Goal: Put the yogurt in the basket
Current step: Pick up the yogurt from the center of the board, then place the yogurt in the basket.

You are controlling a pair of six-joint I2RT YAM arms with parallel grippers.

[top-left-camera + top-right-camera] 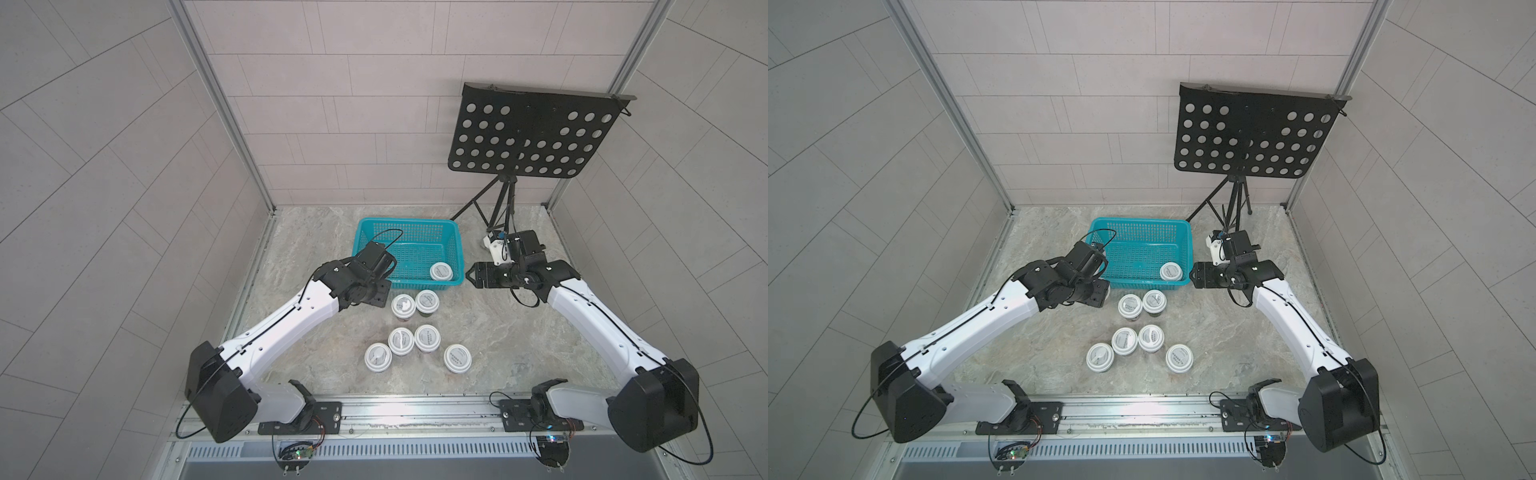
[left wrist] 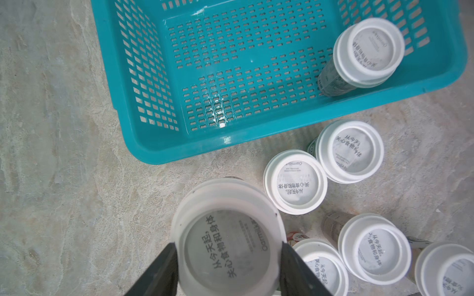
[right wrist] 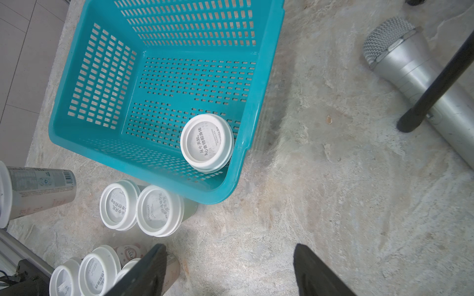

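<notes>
Left fingers (image 2: 159, 274): clamped on the lid of the held cup (image 2: 225, 225) (white, printed top), just outside the near-left corner of the basket (image 1: 365, 226).
Right fingers (image 3: 315, 271): apart, holding nothing, beside the basket's right wall.
Basket: toward the far edge of the surface (image 1: 498, 332).
Basket cup (image 1: 441, 272): upright in the near-right corner.
Loose cups (image 1: 427, 337): six, between basket and near edge.

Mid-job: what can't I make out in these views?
- Held white-lidded yogurt cup: both top views, mostly under the left gripper; left wrist view, body hidden by its lid.
- Teal-blue perforated plastic basket: near-left corner covered by left arm, both top views.
- Silver microphone: right wrist view, crossed by black stand leg, cut by edge.
</notes>
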